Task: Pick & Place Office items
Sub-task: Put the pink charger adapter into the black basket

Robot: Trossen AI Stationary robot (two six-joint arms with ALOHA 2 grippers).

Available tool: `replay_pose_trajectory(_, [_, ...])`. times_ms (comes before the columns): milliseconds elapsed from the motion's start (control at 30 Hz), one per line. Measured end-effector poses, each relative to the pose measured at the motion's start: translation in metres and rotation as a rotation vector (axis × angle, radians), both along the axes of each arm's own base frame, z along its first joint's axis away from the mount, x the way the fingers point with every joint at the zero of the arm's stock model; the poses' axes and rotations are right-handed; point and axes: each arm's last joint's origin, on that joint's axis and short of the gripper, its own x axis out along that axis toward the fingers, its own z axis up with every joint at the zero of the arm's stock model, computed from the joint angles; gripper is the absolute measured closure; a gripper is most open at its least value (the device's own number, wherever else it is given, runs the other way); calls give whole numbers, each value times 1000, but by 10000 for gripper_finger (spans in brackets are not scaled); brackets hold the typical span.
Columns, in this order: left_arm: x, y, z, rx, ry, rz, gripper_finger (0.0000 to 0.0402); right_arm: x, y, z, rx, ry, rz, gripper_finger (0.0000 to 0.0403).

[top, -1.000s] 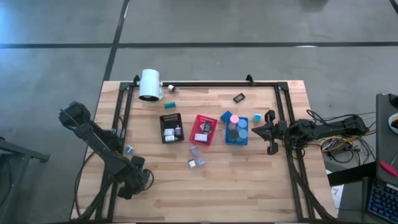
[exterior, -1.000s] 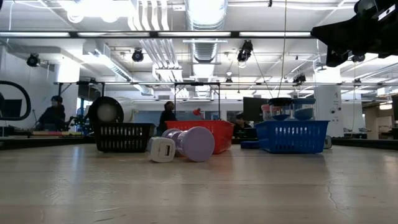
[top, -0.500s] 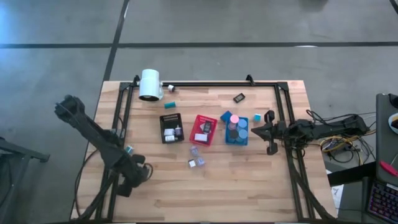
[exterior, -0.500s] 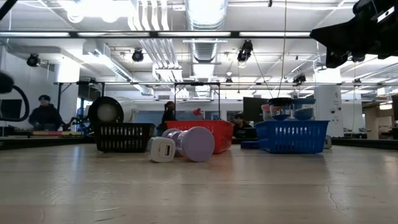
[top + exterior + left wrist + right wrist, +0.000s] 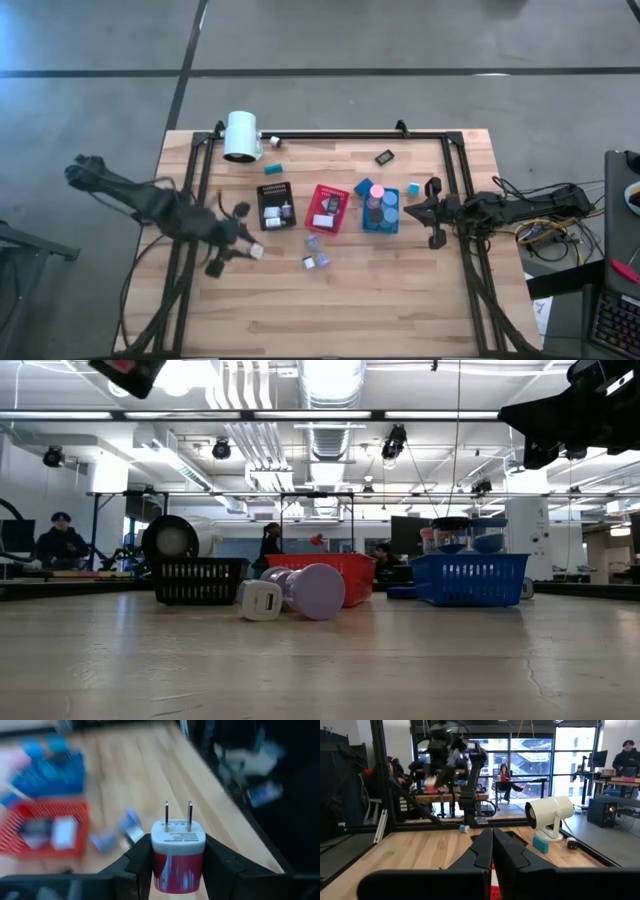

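Swung in from the tabletop's left edge toward the black plastic tray (image 5: 274, 205), the left gripper (image 5: 250, 251) carries a white-and-red wall charger plug (image 5: 178, 852) pinched upright in its jaws, likely for sorting, while the right gripper (image 5: 412, 211) waits shut beside the blue tray (image 5: 380, 223).

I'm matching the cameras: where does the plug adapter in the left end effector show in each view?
High: plug adapter, left of the red tray.
Low: top left corner.
Left wrist: centre, between the fingers.
Right wrist: far off.
Shared landmark: red tray.
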Motion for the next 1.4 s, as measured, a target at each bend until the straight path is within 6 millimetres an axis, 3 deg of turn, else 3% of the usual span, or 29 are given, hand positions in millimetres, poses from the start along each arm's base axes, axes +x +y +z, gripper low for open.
replay_pose_trajectory(200, [-24, 44, 6, -3, -224, 120, 272, 0, 0, 0, 0, 1, 2, 394])
replay_pose_trajectory(400, [-52, 65, -14, -77, -355, 335, 272, 0, 0, 0, -9, 1, 5, 394])
replay_pose_trajectory(533, [-57, 70, -37, -120, -493, 493, 272, 0, 0, 1, -38, -9, 4, 394])
replay_pose_trajectory(667, [-59, 71, -57, -150, -586, 508, 272, -1, 0, 5, -35, -53, 3, 394])
replay_pose_trajectory(1400, [-71, 74, -112, -151, -635, 611, 272, 0, 0, 3, -43, -40, 2, 394])
